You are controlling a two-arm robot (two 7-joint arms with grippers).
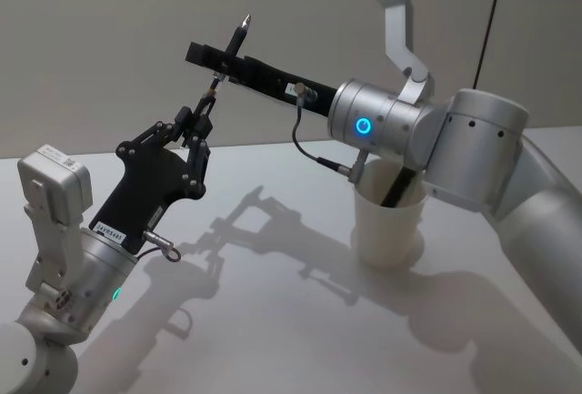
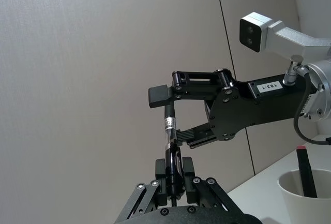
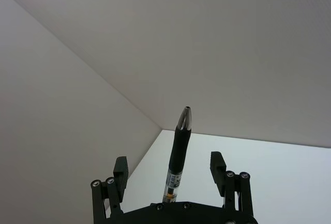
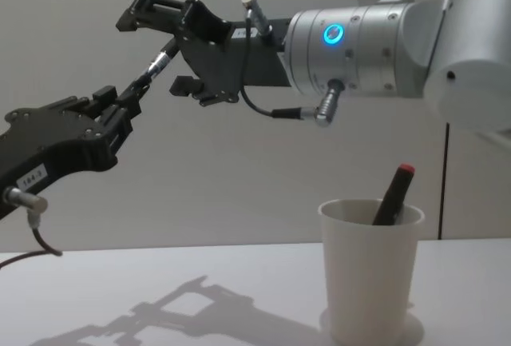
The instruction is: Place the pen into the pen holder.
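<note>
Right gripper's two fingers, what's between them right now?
The pen, standing in the gap of the open right gripper, clear of both fingers in the right wrist view. The left gripper is shut on its lower end.

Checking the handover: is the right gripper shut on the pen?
No: the fingers of the right gripper stand apart, either side of the pen the left gripper holds.

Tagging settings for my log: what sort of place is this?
Probably a robotics lab bench: white table, blank wall panels, a paper-cup pen holder, and the left end effector holding the pen within the open right end effector.
</note>
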